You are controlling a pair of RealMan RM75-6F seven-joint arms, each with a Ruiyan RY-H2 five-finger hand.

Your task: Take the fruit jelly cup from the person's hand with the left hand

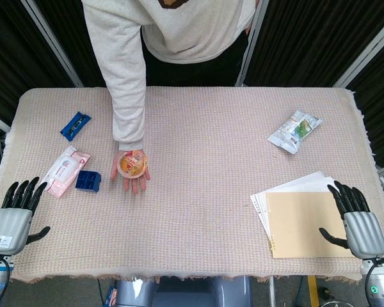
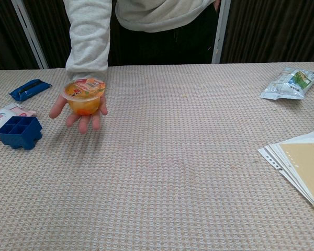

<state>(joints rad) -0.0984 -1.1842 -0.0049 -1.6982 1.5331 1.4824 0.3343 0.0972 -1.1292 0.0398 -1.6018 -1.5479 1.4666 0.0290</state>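
Note:
A person across the table holds out an open palm [image 1: 132,178] [image 2: 78,116] with the fruit jelly cup [image 1: 131,164] [image 2: 84,96] resting on it, orange with a printed foil lid. My left hand [image 1: 14,214] hovers at the table's near left corner, fingers spread and empty, well left of and nearer than the cup. At the near right corner my right hand [image 1: 357,217] hovers with fingers apart, holding nothing, beside the paper stack. Neither of my hands shows in the chest view.
A blue compartment tray [image 1: 88,181] [image 2: 19,132] and a pink wipes pack [image 1: 64,170] [image 2: 5,117] lie between my left hand and the cup. A blue packet [image 1: 75,125] [image 2: 29,89] sits far left. A snack bag [image 1: 295,131] [image 2: 290,83] and a paper stack [image 1: 304,214] [image 2: 298,162] are on the right.

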